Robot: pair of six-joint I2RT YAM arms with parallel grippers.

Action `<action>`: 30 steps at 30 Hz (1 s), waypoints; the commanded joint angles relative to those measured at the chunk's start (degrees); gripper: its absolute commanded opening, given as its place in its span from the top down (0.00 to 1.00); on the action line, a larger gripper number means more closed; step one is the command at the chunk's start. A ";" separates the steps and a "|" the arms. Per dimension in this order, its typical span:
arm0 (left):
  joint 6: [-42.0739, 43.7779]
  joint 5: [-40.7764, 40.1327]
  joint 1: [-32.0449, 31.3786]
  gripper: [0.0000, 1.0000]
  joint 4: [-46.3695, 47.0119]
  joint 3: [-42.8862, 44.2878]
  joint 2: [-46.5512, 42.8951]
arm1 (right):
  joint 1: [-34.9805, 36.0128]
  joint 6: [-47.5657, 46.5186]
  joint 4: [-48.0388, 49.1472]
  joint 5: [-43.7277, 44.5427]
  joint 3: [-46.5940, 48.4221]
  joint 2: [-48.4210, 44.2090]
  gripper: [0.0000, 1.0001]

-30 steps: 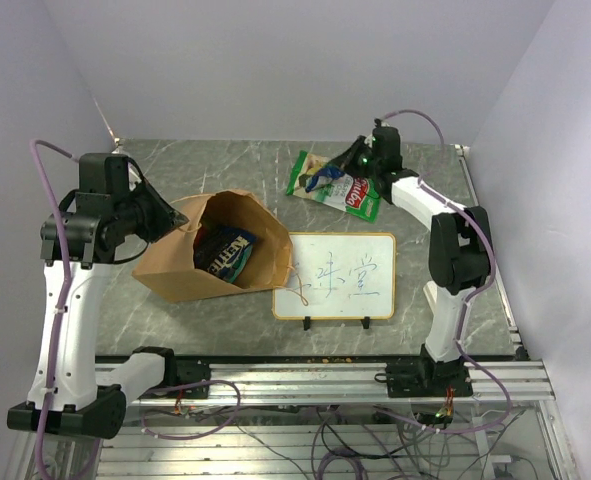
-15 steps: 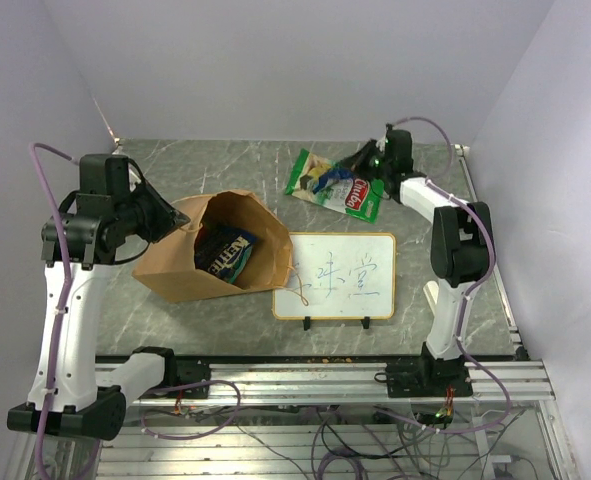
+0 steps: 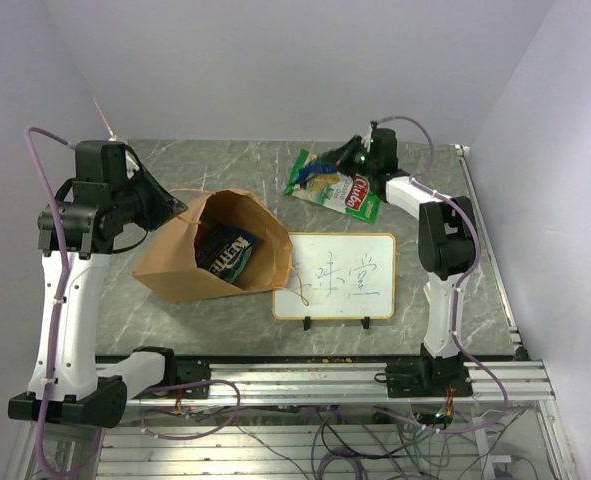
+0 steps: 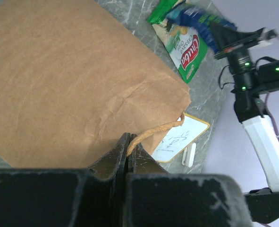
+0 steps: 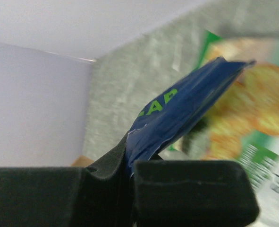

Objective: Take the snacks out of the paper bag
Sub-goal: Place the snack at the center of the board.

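- Paper bag (image 4: 59, 85): its string handle (image 4: 156, 130) is nipped between the jaws of the left gripper (image 4: 128, 142), which are pressed tight together on the cord.
- From that pinch the handle runs up to the bag's rim. The brown side of the bag fills most of the left wrist view.
- Right gripper (image 5: 130, 153) is clamped on the lower edge of a blue packet (image 5: 177, 113) with green lettering, and the packet slants up and away from the jaws.
- The packet hangs over the green chip bag (image 5: 252, 94). Whether the two touch cannot be told.
- From above, the paper bag sits on the left half of the table (image 3: 225, 160) with its mouth gaping toward the camera.
- A dark wrapper (image 3: 230, 252) with white lettering lies inside the mouth, with more dark packets tucked behind it.
- The bag's other handle (image 3: 297, 287) trails onto the left edge of the whiteboard (image 3: 345, 275), which lies flat just right of the bag and bears blue marks.
- The green chip bag, with its red logo, lies flat at the far side of the table, beyond the whiteboard and apart from the paper bag.
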 commanded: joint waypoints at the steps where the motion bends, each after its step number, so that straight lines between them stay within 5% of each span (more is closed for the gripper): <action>1: 2.93 -2.15 0.69 0.93 -2.18 3.42 0.47 | -1.63 -1.59 -2.50 0.00 -5.15 2.86 1.00; 10: 3.78 -1.93 0.69 0.93 -2.37 2.82 0.46 | -3.81 -7.57 -7.58 2.62 -11.18 1.40 1.00; 21: 3.32 -0.72 0.69 0.93 -0.63 1.10 -0.31 | -6.34 -14.28 -16.76 3.03 -6.75 3.30 0.82; 30: 4.14 -0.76 0.69 0.93 -0.42 0.61 -0.83 | -6.43 -20.27 -33.29 9.42 0.82 1.36 0.47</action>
